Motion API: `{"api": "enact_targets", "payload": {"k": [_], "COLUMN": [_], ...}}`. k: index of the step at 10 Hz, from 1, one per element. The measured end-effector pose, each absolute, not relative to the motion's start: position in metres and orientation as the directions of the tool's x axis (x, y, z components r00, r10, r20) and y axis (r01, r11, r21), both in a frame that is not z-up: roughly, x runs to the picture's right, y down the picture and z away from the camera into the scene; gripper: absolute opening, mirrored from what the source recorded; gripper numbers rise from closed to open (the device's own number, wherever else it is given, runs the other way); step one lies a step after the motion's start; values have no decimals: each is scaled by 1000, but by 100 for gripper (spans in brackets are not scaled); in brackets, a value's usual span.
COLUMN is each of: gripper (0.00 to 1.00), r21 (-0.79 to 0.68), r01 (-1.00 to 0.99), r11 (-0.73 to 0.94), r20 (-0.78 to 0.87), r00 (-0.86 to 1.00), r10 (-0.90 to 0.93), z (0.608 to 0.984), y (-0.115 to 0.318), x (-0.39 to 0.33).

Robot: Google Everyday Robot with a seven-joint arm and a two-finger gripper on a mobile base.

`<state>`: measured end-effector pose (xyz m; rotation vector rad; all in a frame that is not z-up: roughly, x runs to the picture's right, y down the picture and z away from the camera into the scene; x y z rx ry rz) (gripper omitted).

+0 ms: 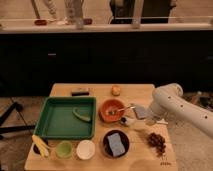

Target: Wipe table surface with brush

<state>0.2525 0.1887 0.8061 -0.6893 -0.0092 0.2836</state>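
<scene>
text: none legible | mark (163, 163), table surface (135, 93) corner: possibly print | jaws: beside bowl (106, 113)

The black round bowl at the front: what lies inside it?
A grey-blue rectangular sponge fills the black round bowl; the bottom beneath is covered. The robot's tool is farther back, right of it.

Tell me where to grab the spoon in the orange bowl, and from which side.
Take the spoon by its handle, which slants out over the right rim of the orange bowl; its scoop end lies inside. Come from the right and above, where the end effector hangs just beside the bowl.
</scene>
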Motion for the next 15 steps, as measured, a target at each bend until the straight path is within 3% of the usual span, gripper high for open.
{"api": "enact_targets", "payload": {"k": [12,15], "gripper": [0,0], "r21": [-553,-519], "r01": [66,69], "r11": [830,852], "r20": [-77,-121], "r00": [988,981], "r10": [-130,-154], "z": [768,765], "y": [164,162], "x": [251,253]}}
